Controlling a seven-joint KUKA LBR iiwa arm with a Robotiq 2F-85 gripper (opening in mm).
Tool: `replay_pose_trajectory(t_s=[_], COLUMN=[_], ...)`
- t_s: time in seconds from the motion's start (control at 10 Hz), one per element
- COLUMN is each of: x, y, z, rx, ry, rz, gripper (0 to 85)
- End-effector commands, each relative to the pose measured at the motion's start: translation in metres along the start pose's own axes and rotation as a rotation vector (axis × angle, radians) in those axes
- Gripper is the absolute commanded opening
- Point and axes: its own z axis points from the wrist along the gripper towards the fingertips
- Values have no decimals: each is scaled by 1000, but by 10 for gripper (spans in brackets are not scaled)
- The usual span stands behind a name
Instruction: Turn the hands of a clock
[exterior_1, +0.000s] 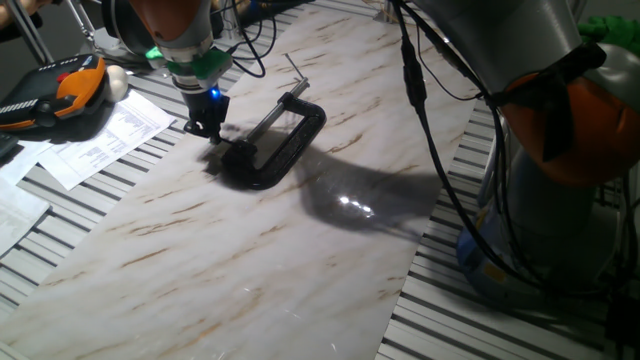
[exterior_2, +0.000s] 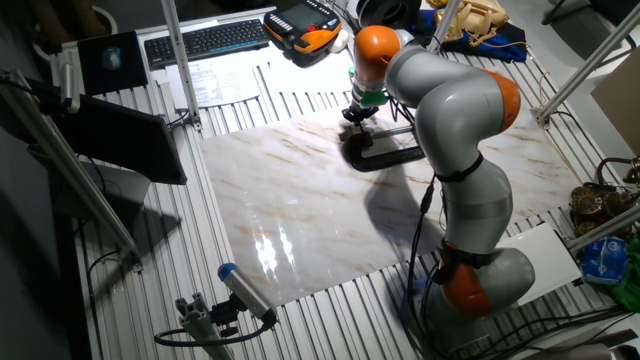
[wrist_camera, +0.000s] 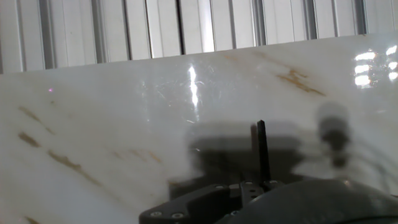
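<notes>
On the marble-patterned bench (exterior_1: 250, 260) we hover our pincer (exterior_1: 205, 128), grip unreadable, over the black C-shaped metal clamp's (exterior_1: 275, 150) thin dark pin (wrist_camera: 262, 152), next closing on it to turn.

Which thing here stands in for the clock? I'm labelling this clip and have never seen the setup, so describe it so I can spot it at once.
Look at the marble-patterned slab on the slatted table. Near its far edge, under the gripper, lies a black C-shaped clamp with a long silver screw rod. It is the only object resting on the slab; the papers and orange-black pendant lie off it.
</notes>
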Motion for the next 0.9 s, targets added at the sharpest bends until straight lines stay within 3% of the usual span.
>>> replay_pose_trajectory(t_s=[0.0, 0.8], x=[0, 0], y=[0, 4], z=[0, 4], rx=[2, -1], ry=[0, 0], rz=[-2, 1], gripper=[0, 0])
